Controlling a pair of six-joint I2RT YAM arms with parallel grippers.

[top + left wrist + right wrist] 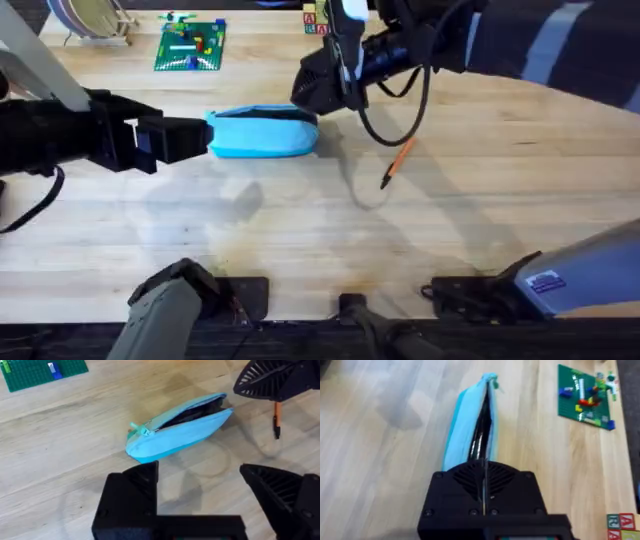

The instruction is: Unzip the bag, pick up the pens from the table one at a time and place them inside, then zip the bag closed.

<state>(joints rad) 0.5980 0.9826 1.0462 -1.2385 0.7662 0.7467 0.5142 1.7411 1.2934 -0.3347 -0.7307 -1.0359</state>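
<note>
The light-blue bag [262, 132] lies on the table [300, 220] with its zipper drawn open; a dark slit runs along its top [479, 435]. The zipper pull [138, 428] sits at the end facing my left gripper [203, 138], which is open and level with that end, a short gap away. Its black fingers [135, 487] frame the bag [177, 427] in the left wrist view. My right gripper [318, 92] is shut and hovers over the bag's other end; I see nothing between its fingers [465, 480]. One orange pen [397, 164] lies on the table right of the bag.
A green brick baseplate [190, 45] with small bricks lies at the back left. Letter blocks [315, 20] stand at the back centre, and a plate rack [85, 20] is in the far left corner. Bare wood stretches in front of the bag.
</note>
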